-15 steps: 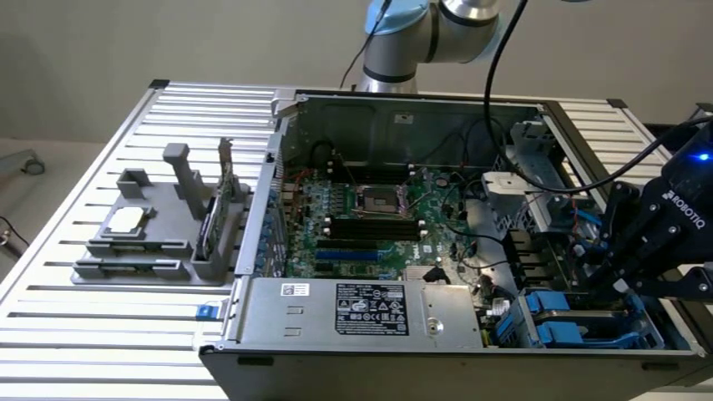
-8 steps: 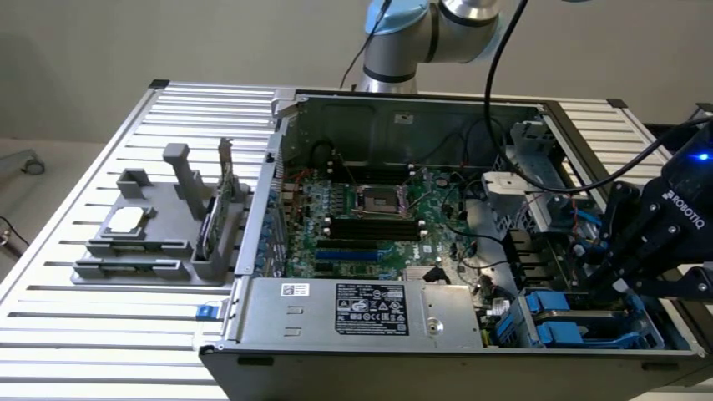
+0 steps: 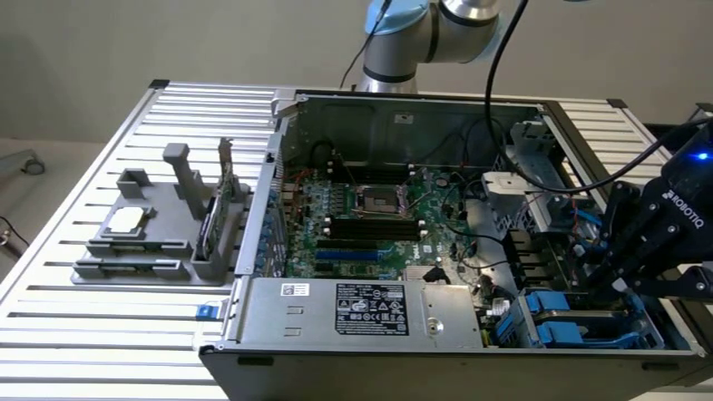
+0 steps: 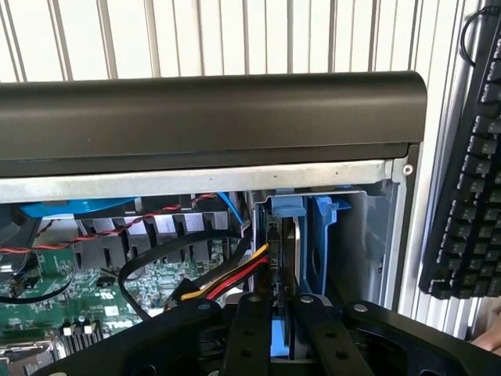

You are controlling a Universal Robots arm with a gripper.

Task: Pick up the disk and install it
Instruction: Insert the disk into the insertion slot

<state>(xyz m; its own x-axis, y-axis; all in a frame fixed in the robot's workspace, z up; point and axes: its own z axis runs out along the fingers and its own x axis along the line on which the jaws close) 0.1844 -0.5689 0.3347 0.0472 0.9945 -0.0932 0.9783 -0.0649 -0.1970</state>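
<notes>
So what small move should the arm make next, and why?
Probably ease the disk gently onward into the blue drive bay. The end effector looks closed on the disk's blue carrier, already lined up with the bay slots just ahead of it.

Lab bench: opened computer case (image 3: 446, 209), robot arm (image 3: 435, 33)

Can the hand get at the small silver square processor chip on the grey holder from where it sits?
Probably not directly: the hand sits low in the open computer case, whose wall stands between it and the chip.
</notes>
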